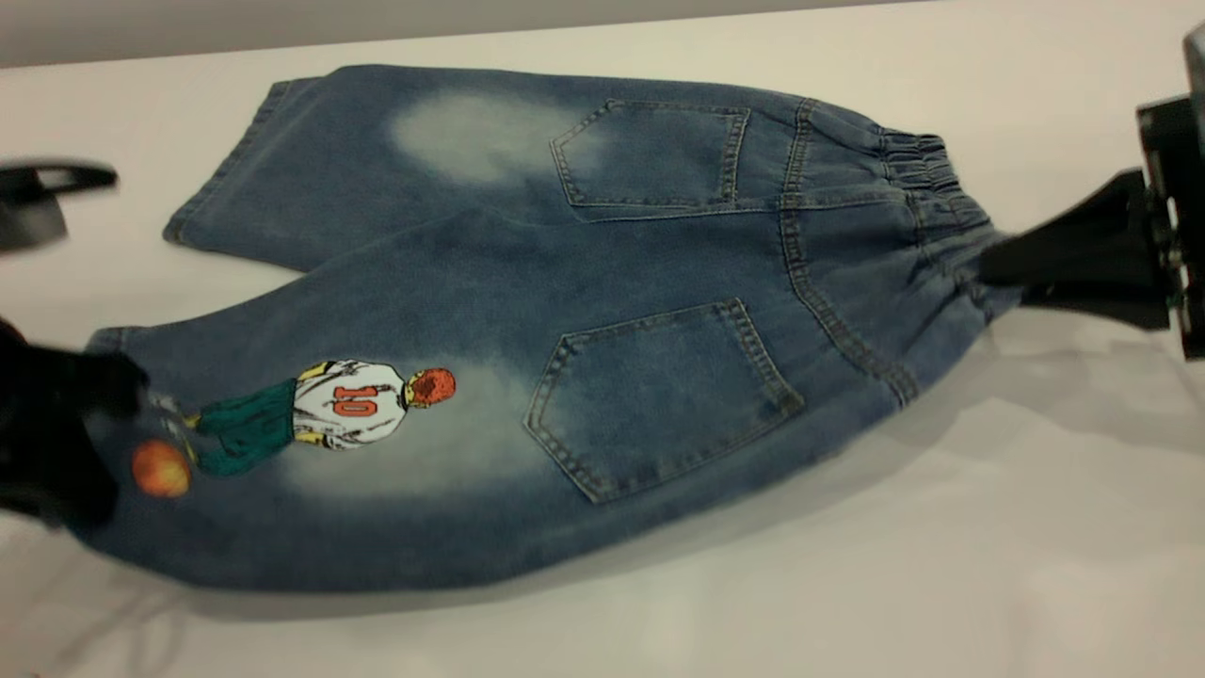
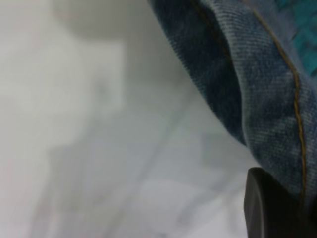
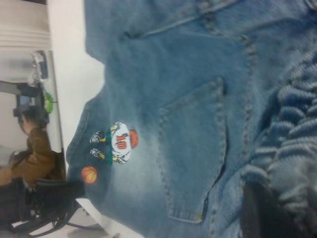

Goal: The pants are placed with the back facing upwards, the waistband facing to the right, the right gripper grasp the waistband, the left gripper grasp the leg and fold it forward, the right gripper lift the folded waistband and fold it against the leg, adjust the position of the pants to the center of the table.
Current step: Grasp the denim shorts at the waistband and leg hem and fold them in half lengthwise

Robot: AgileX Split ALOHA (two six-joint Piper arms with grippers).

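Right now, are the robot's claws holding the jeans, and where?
Yes. The right gripper pinches the pants at the waistband. The left gripper grips the hem of the leg with the basketball-player print.

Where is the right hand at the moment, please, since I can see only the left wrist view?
Observer: The right hand is at the right end of the pants, closed on the waistband.
Operator: Thank you. Which side of the pants faces up?
Observer: The back; both back pockets show.
Operator: And which leg is my left hand at?
Observer: The left hand is at the hem of the leg with the printed player, the one nearer the camera.
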